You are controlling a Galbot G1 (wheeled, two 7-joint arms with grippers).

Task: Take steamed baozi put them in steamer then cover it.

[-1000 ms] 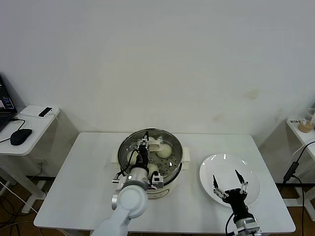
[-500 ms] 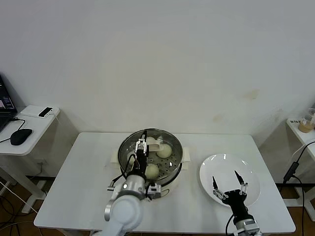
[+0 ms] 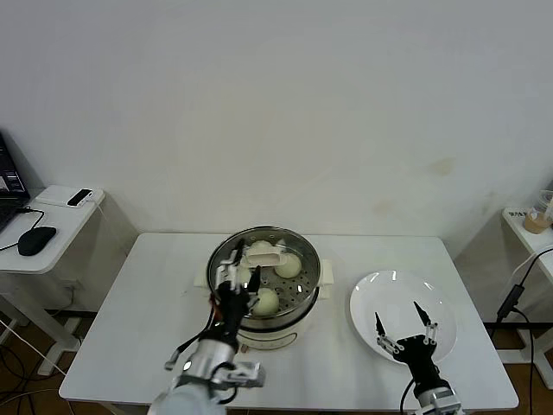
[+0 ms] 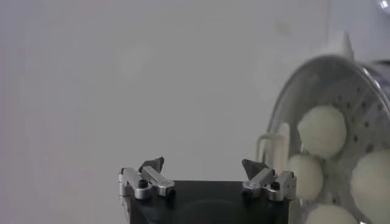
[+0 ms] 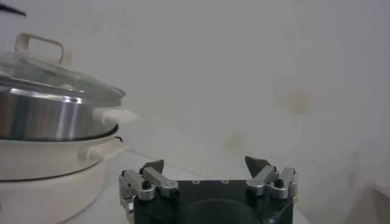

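Note:
The steamer (image 3: pixel 259 333) stands mid-table with the cover (image 3: pixel 294 246) lying on it, cream handle (image 3: pixel 266 257) on top. Several baozi show through the glass, such as one (image 3: pixel 288 265) and another (image 3: pixel 266 301). My left gripper (image 3: pixel 238 275) is open and empty at the steamer's near-left rim, clear of the handle. The left wrist view shows it open (image 4: pixel 202 167) beside the steamer rim (image 4: pixel 282 106), with baozi (image 4: pixel 322 131) inside. My right gripper (image 3: pixel 404 333) is open and empty over the plate; the right wrist view (image 5: pixel 207 167) shows the covered steamer (image 5: pixel 42 119).
A flat white plate (image 3: pixel 389 294) lies at the table's right with nothing on it. A side desk (image 3: pixel 47 225) with a mouse stands at the far left. The table's front edge (image 3: pixel 346 399) is close to both arms.
My left gripper has drawn back from the cover's handle toward the near left, and the cover stays on the steamer. The right gripper has barely moved.

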